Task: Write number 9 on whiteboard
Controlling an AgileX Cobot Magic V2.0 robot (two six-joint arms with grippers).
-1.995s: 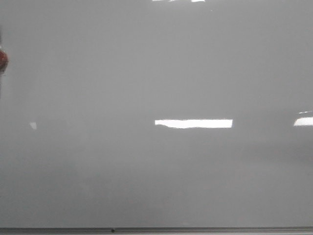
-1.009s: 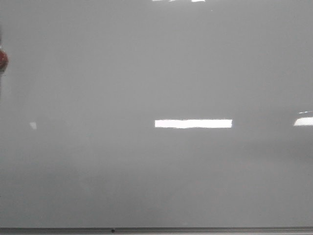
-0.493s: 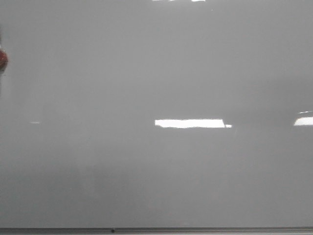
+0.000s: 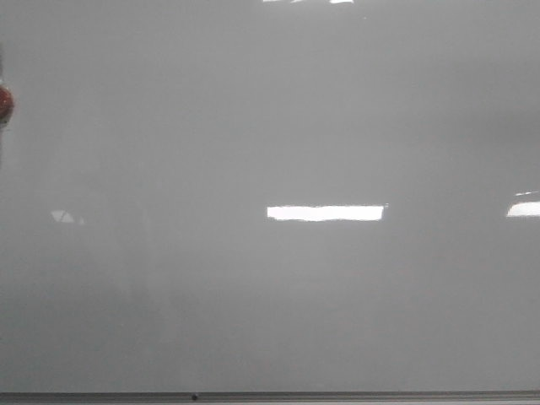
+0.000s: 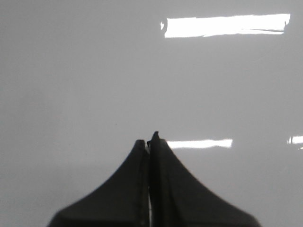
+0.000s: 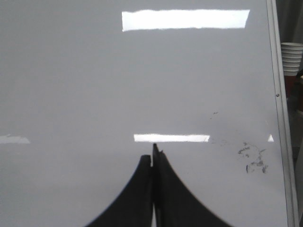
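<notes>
Black fingers of your left gripper (image 5: 150,142) and right gripper (image 6: 152,158) are pressed together, empty, no marker visible. Beyond both lies the glossy whiteboard (image 4: 253,126); no number 9 appears, probably because writing hasn't begun.

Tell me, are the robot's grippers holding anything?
No pen or anything else shows. The left gripper and right gripper are both pressed shut over the whiteboard, seemingly empty.
</notes>
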